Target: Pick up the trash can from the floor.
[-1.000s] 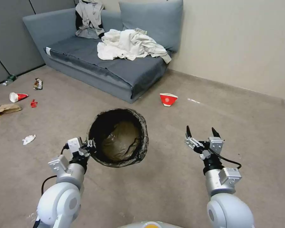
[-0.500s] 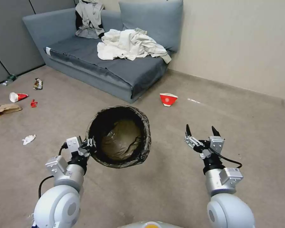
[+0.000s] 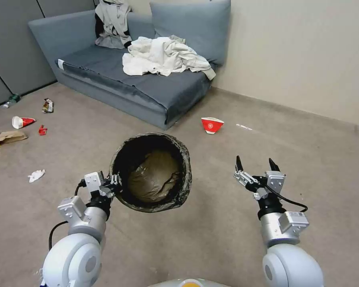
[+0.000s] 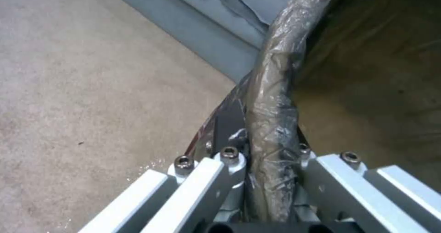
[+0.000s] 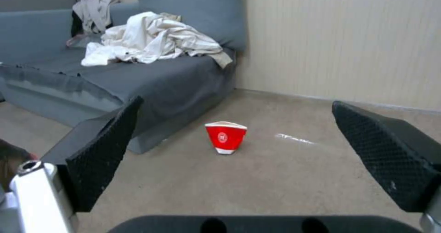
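Note:
The trash can (image 3: 151, 171), lined with a dark bag folded over its rim, hangs in front of me with its mouth tilted toward the head camera. It appears lifted off the floor (image 3: 227, 239). My left gripper (image 3: 115, 181) is shut on the near-left part of the rim. In the left wrist view the bag-wrapped rim (image 4: 271, 115) runs between the fingers of the left gripper (image 4: 271, 157). My right gripper (image 3: 255, 164) stands open and empty to the can's right, well apart from it. In the right wrist view the right gripper (image 5: 236, 103) has its fingers (image 5: 105, 147) spread wide.
A red-and-white paper cup (image 3: 212, 124) stands on the carpet beyond the can, also seen as the cup (image 5: 225, 137). A grey sofa (image 3: 119, 87) with heaped clothes (image 3: 163, 56) lies ahead. Scattered litter (image 3: 22, 127) covers the left floor. A wall (image 3: 299, 52) closes the right.
The trash can has risen a little and shifted slightly right in the left gripper's hold. The right arm has drifted only slightly.

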Tool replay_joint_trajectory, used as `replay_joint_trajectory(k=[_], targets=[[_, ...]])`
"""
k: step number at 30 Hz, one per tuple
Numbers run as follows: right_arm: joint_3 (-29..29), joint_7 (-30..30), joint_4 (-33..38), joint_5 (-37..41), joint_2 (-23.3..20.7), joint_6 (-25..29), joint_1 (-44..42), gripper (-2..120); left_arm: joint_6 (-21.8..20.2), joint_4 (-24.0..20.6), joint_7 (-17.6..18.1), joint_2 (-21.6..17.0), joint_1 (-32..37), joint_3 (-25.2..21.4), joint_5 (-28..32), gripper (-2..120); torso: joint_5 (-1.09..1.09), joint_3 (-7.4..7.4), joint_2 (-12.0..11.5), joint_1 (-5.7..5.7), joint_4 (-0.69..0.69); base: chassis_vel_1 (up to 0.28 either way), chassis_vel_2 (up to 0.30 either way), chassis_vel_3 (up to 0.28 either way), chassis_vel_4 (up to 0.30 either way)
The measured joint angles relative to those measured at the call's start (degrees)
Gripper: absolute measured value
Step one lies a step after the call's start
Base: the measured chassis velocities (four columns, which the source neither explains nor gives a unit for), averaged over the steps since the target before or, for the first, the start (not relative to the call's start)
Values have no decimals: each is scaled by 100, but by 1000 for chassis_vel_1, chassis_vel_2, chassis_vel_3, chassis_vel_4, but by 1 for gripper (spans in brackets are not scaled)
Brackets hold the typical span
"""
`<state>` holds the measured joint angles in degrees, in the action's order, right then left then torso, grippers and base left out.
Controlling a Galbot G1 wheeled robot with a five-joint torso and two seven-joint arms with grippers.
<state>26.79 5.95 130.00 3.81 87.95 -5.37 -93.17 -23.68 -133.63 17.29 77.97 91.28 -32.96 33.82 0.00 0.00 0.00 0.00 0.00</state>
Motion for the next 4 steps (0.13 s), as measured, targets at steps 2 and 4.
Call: replay_joint_trajectory(k=[2,4], targets=[[1,1,1,1,0,0,0,100,-5,-1,0,1,0,0,0,2,0,0,0,0,0,0,0,0,0],[2,1,2,2,0,2,-1,100,-19,-5,-1,6,4,0,0,2,0,0,0,0,0,0,0,0,0]])
